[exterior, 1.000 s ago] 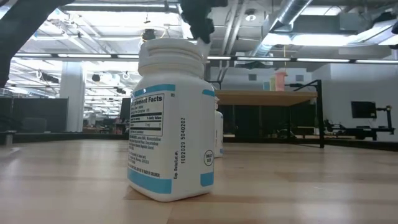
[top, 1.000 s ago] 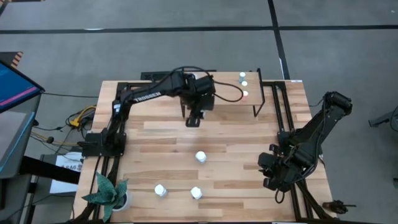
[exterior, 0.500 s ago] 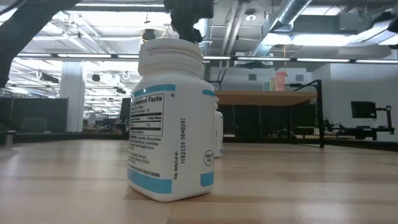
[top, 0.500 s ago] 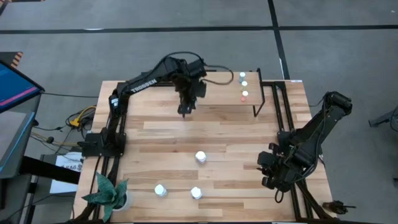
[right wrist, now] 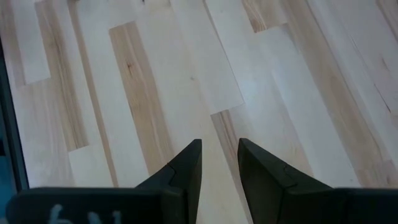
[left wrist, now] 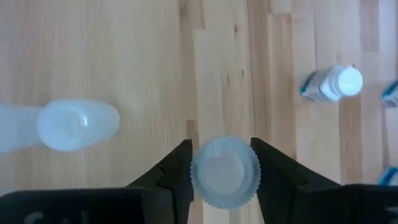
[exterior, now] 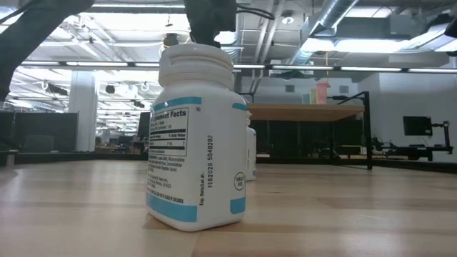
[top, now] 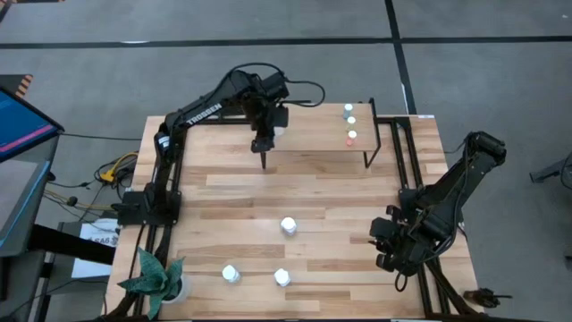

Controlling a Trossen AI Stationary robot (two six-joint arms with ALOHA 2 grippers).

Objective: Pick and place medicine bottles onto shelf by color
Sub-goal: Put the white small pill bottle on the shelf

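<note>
My left gripper (top: 270, 139) hangs over the far middle of the table, left of the shelf (top: 322, 136), shut on a small pale-blue-capped medicine bottle (left wrist: 224, 180). Three small bottles (top: 350, 121) stand in a row on the shelf's right end. Three larger white bottles (top: 289, 225) (top: 230, 273) (top: 281, 277) stand on the near half of the table; one (exterior: 196, 135) fills the low view. Another pale bottle (left wrist: 78, 124) stands on the wood below my left gripper. My right gripper (right wrist: 219, 152) waits at the table's near right (top: 393, 255), open with nothing between its fingers. My left gripper pinches the small bottle by the ribbed sides of its cap (left wrist: 198, 171) between its two fingers (left wrist: 177, 168). The fingers come from above, pointing steeply down. The bottle sits upright, cap toward the wrist, held above the tabletop.
A potted plant (top: 156, 277) stands at the table's near left corner. Black frame rails (top: 411, 170) run along the right side by the shelf's legs. Bare wood lies between the shelf and the white bottles.
My left gripper has swung toward the table's left edge, away from the shelf's middle, carrying the small bottle and staying shut on it; its wrist has rolled a little. The bottles on the table and the shelf have kept their places.
</note>
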